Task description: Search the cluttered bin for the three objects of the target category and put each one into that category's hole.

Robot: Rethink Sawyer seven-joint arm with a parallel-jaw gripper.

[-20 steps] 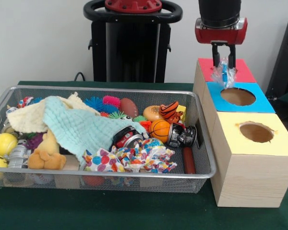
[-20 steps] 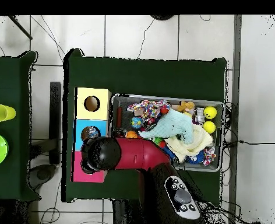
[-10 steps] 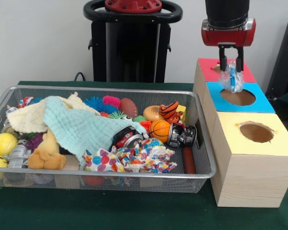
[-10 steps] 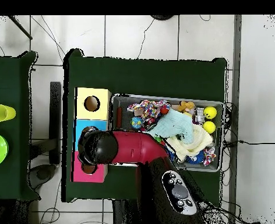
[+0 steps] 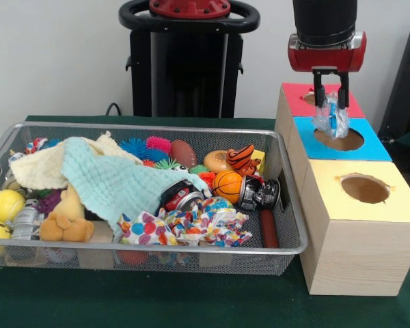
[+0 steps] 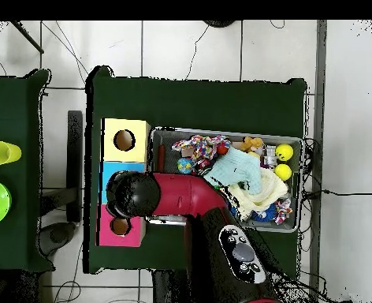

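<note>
The gripper (image 5: 330, 102) is closed on a crinkled clear-and-blue plastic wrapper (image 5: 331, 117), which hangs directly above the blue box's hole (image 5: 338, 139). That placement suggests a drop into it; the bin (image 5: 292, 217) lies off to one side.

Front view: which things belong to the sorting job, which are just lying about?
In play: end effector shut on crinkly clear-blue wrapper, blue box, bin.

Lying about: mint cloth, yellow balls, mini basketball, yellow box.

front across-table, overhead straight down; shared bin (image 5: 295, 225) (image 6: 159, 134)
</note>
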